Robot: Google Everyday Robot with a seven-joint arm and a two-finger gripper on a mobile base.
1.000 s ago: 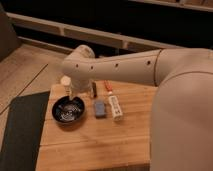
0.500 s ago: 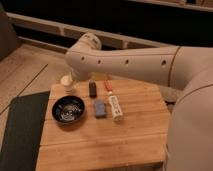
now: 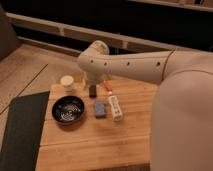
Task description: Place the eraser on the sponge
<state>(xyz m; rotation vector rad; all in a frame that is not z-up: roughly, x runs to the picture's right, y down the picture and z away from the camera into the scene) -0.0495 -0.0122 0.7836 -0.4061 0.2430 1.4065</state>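
The eraser (image 3: 93,91), a small black block, lies on the wooden table (image 3: 95,142) near its far edge. Just in front of it lies the sponge (image 3: 99,108), a flat blue-grey pad; the two are apart. My gripper (image 3: 92,80) hangs at the end of the white arm (image 3: 130,65), right above the eraser's far side. The arm's wrist hides only its far end.
A black bowl (image 3: 68,109) sits left of the sponge. A white cup (image 3: 67,82) stands at the table's far left corner. A white tube with a red end (image 3: 115,106) lies right of the sponge. A dark mat (image 3: 20,130) covers the floor at left.
The arm has drawn back toward the table's far edge. The eraser, sponge and bowl have stayed where they were.
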